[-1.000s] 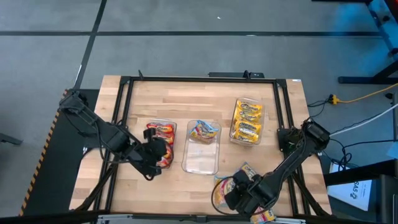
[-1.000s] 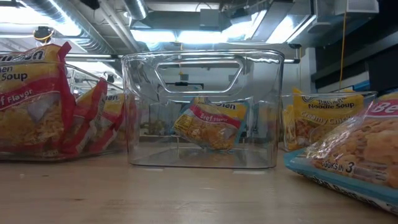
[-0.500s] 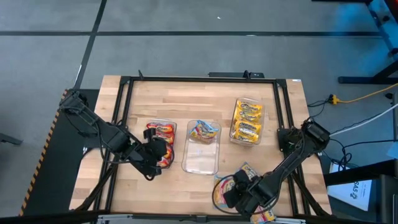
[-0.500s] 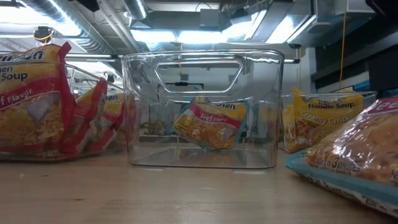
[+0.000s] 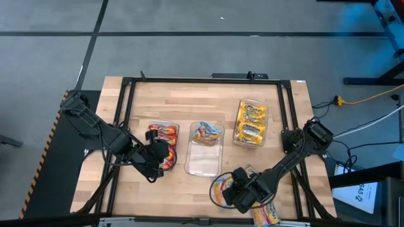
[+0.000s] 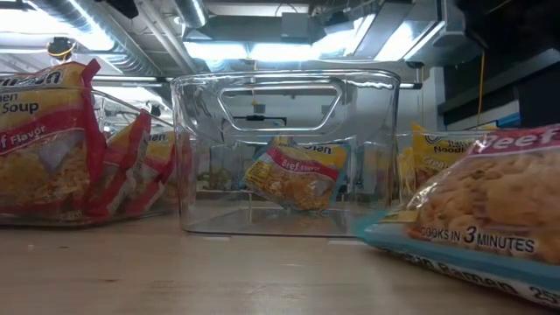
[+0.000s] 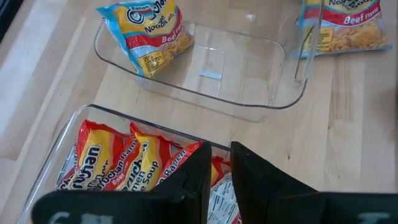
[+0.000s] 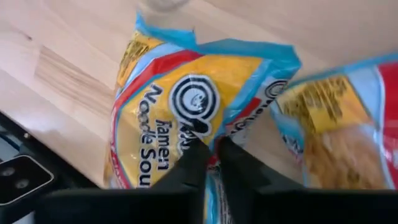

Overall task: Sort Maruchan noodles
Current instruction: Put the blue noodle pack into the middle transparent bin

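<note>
Sorting stage: judged partway; most Maruchan noodles already in trays, two packets loose by the front edge of the desk (image 5: 189, 101) (the lower edge in the high view).
Right hand (image 5: 235, 192): low over the front edge, right of centre; fingers drawn almost together, pinching the blue-bordered packet (image 5: 219, 186) at a raised fold near its printed logo.
Held packet: apparently raised at one end, the rest close to the wood; bunched in the grip, so its long axis is hard to read.
Second loose packet (image 5: 266, 215): at the very front edge, just beside the right hand on the right-corner side.
Middle tray (image 5: 203, 167): clear, long axis running front to back; one blue packet (image 5: 206, 132) leaning at its back end, front part bare.
Deciding relation: middle tray near the right hand, toward the back edge and slightly left; right arm clearly the nearer one.
Next move, as a judgement: lift, then a short carry back and left over the tray wall.
Left hand (image 5: 158, 156): waiting over the front end of the left tray (image 5: 163, 125) of red packets (image 5: 165, 133); grip almost closed, holding nothing.
Right tray (image 5: 251, 101): yellow packets (image 5: 250, 123), toward the right edge.
</note>
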